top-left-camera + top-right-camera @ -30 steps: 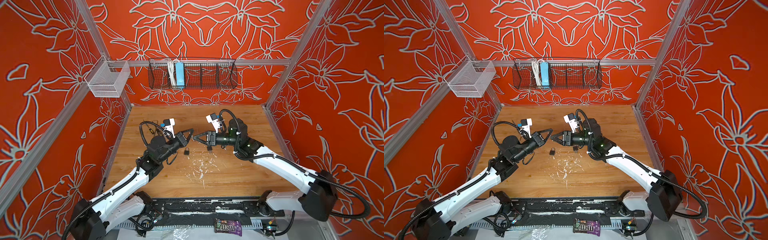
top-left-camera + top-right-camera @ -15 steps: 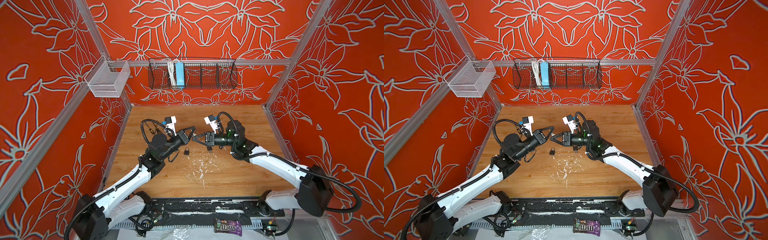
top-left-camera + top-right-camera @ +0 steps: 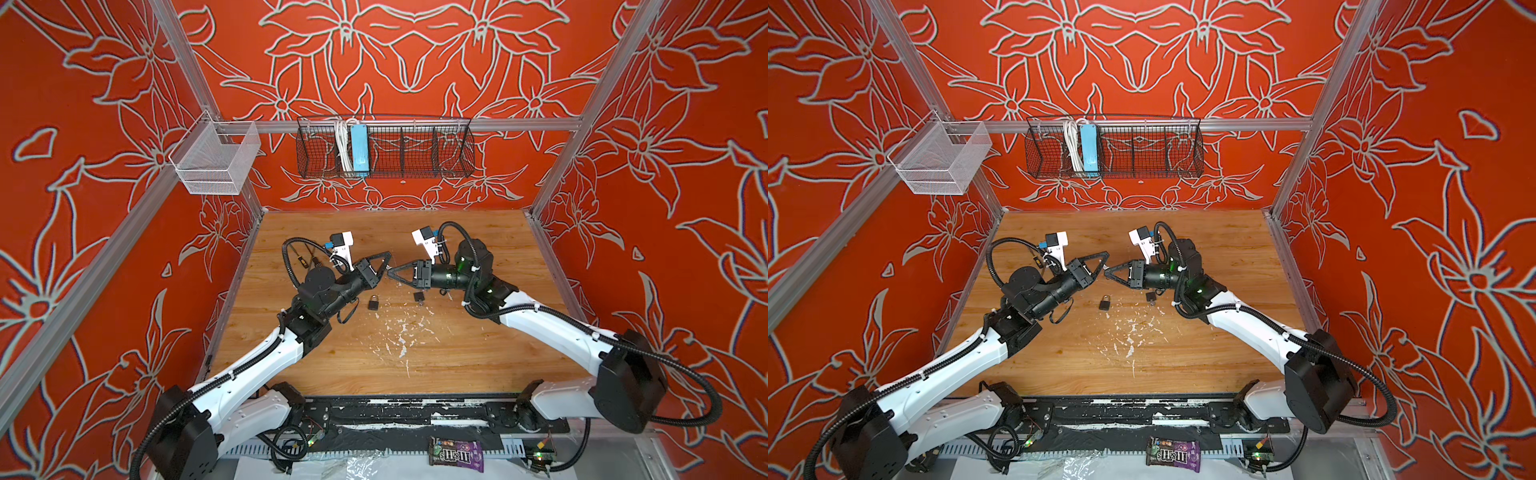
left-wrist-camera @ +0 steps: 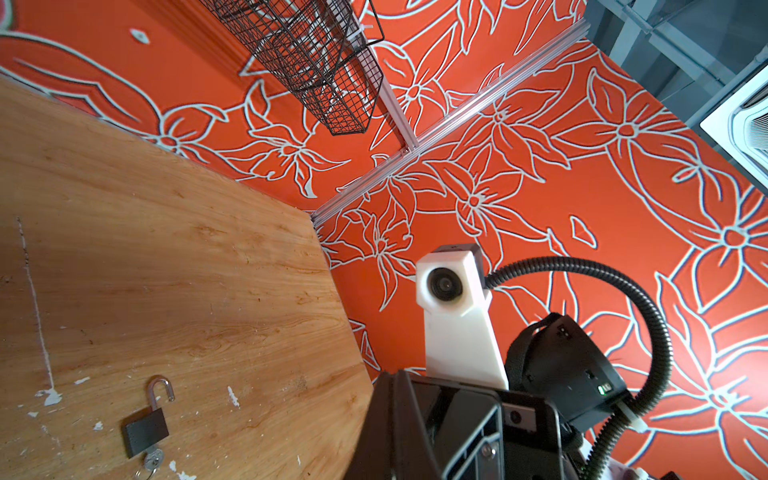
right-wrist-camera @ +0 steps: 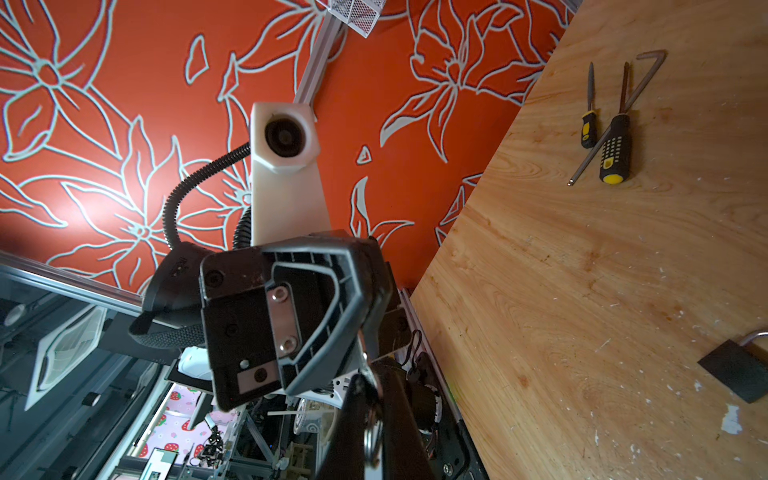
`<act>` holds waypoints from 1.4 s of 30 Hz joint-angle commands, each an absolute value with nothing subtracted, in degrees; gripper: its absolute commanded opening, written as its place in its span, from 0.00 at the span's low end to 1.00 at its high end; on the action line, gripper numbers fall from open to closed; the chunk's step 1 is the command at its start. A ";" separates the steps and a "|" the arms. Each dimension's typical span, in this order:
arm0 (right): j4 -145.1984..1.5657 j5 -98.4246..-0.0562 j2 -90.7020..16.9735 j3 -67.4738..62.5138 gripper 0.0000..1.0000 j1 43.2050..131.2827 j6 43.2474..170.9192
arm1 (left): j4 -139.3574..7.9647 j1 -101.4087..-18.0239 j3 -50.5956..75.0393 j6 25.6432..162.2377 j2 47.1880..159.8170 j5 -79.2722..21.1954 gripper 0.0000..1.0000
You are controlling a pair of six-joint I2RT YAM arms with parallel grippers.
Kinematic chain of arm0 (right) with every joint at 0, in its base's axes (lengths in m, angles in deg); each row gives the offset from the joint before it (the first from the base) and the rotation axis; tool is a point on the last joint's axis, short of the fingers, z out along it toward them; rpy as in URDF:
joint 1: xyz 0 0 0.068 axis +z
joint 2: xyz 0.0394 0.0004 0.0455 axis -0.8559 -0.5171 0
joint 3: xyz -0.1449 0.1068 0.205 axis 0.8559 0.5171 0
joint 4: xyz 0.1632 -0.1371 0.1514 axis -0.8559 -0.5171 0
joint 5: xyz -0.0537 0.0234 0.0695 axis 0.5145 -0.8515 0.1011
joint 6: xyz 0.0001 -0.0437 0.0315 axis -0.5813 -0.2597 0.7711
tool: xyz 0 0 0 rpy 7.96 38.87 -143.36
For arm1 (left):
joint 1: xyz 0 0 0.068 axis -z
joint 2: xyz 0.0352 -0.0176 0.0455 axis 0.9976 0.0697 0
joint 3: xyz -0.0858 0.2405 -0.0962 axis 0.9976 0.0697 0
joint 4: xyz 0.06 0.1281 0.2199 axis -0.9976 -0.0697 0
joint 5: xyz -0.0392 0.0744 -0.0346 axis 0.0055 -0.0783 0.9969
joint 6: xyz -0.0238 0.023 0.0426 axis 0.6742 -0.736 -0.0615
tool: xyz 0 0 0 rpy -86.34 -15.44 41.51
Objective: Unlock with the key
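One padlock lies flat, shackle pointing rearward.

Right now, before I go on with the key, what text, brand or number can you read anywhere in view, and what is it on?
"m&m's": on the purple candy packet at the front edge of the scene, in both top views.
Small mark on the left arm's white camera mount: too small to read.
Marking on the black joint housing in the right wrist view: blurred.
Open padlock: no lettering shows.
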State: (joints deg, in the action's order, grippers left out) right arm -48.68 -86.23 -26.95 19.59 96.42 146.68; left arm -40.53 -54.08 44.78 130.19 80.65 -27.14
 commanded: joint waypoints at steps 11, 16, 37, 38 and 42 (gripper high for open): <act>-61.63 -82.83 -21.59 21.66 0.00 94.00 137.49 | -51.41 -54.28 41.24 124.72 75.59 -29.03 0.64; -80.39 -74.95 -17.12 22.82 0.00 93.90 124.11 | -65.07 -54.37 40.98 123.53 73.48 -33.60 0.80; -83.97 -68.29 -22.29 31.42 0.00 96.12 126.61 | -104.21 -54.37 20.19 115.70 109.44 -40.45 0.86; -84.16 -68.32 -22.62 31.20 0.00 96.06 126.73 | -105.12 -54.37 18.96 115.33 111.56 -41.03 0.85; -84.05 -68.67 -23.20 31.01 0.00 96.04 127.05 | -107.19 -54.42 14.96 113.19 118.57 -42.27 0.82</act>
State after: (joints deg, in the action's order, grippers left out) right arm -84.83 -69.08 -22.69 31.55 95.74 125.90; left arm -102.80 -54.13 17.66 115.77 115.46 -40.48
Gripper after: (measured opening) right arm 0.074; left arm 0.823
